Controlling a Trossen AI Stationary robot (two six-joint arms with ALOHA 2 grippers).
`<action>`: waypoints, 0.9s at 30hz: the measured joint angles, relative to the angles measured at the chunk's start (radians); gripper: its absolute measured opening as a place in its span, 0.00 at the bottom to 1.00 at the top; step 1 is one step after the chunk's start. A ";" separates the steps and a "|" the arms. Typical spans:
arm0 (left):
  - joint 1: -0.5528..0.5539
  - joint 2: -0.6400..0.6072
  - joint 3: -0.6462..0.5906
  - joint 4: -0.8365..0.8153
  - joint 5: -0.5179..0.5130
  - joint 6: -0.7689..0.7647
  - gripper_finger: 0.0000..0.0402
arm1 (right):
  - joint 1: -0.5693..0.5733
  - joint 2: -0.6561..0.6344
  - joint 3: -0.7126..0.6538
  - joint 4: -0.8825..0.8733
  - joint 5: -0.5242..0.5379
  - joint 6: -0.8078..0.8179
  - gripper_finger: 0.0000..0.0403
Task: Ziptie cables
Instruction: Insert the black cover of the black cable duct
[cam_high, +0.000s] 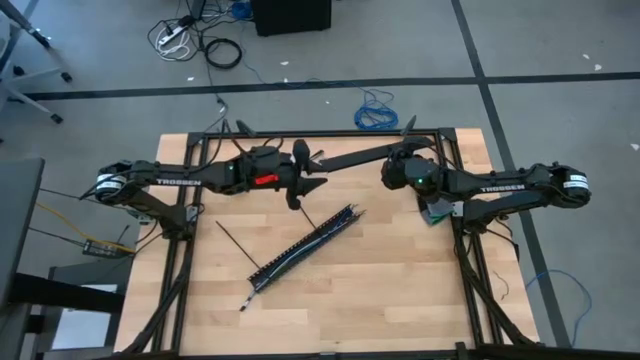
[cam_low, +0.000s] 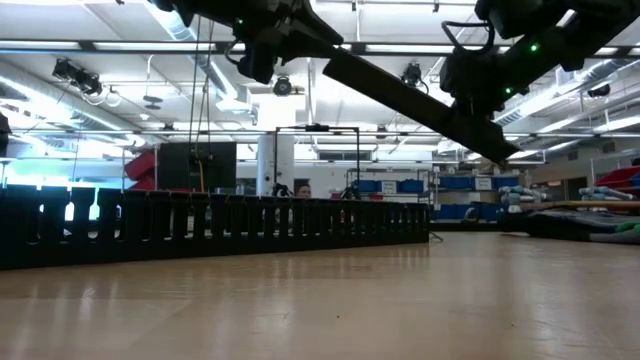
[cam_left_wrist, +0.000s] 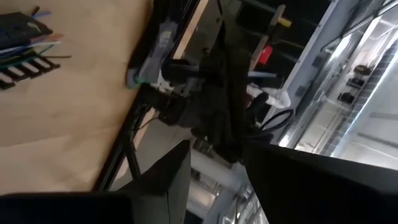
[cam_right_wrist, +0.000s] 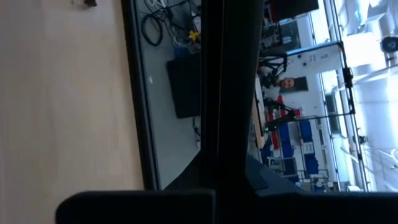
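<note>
Perforated black strip (cam_low: 200, 228) nearest — both claws aloft, right (cam_high: 385, 158) shut on another strip (cam_high: 350, 156), left (cam_high: 305, 172) seemingly part-open.

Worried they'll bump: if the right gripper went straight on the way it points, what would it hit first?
Probably the left gripper, facing it just past the black strip the right gripper holds, though depth is unclear.
</note>
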 joint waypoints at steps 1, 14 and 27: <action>0.000 0.000 0.000 0.000 -0.012 0.000 0.35 | -0.001 0.000 0.000 0.001 -0.006 -0.010 0.01; 0.000 0.000 0.000 -0.020 -0.060 0.041 0.31 | 0.002 0.000 0.000 0.046 -0.056 -0.070 0.01; 0.002 0.001 0.000 -0.039 -0.119 0.115 0.30 | 0.002 0.000 0.000 0.072 -0.075 -0.084 0.01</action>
